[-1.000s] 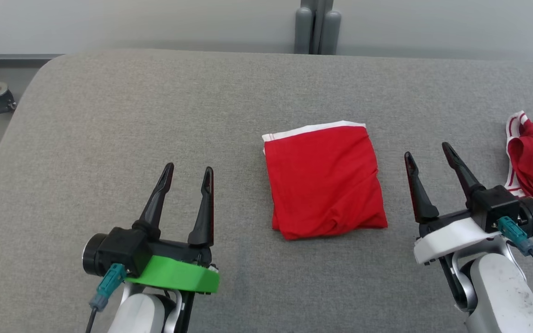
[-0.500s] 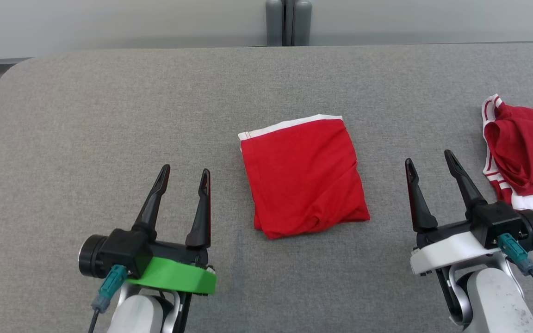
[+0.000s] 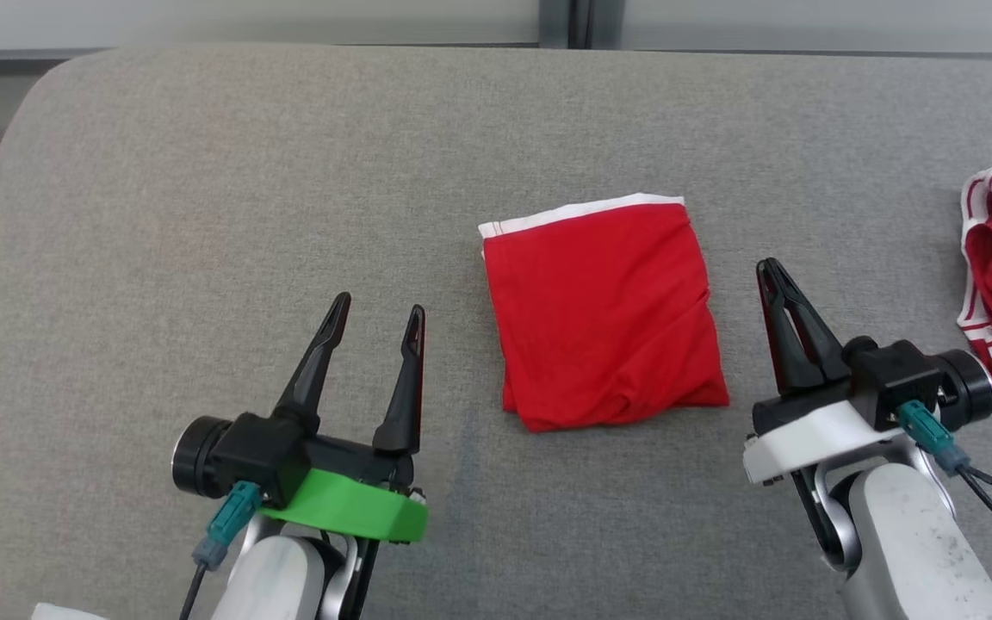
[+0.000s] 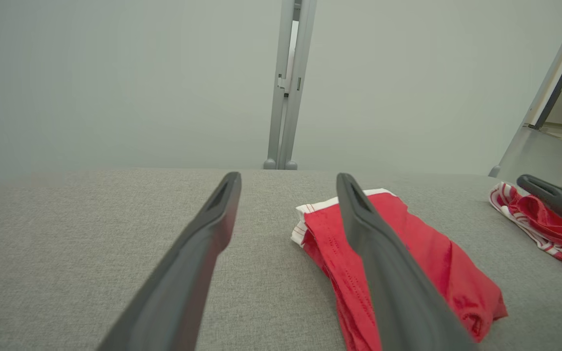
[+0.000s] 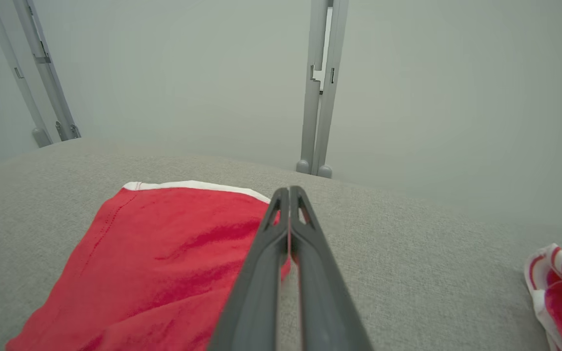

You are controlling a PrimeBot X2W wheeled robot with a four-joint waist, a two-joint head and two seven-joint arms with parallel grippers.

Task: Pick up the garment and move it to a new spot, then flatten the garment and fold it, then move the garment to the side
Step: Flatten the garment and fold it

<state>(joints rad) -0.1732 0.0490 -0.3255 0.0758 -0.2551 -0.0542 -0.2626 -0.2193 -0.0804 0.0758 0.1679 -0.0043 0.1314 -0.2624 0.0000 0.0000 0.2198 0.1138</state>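
Lying just left of the clenched right gripper, the folded garment sits farther from the released left gripper

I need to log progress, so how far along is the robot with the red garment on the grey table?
Done: the red cloth garment with a white waistband lies folded into a rough square on the grey fabric table. In hand: nothing; the left claw is open and the right claw shut, both empty, flanking it. Left: moving it to the side.
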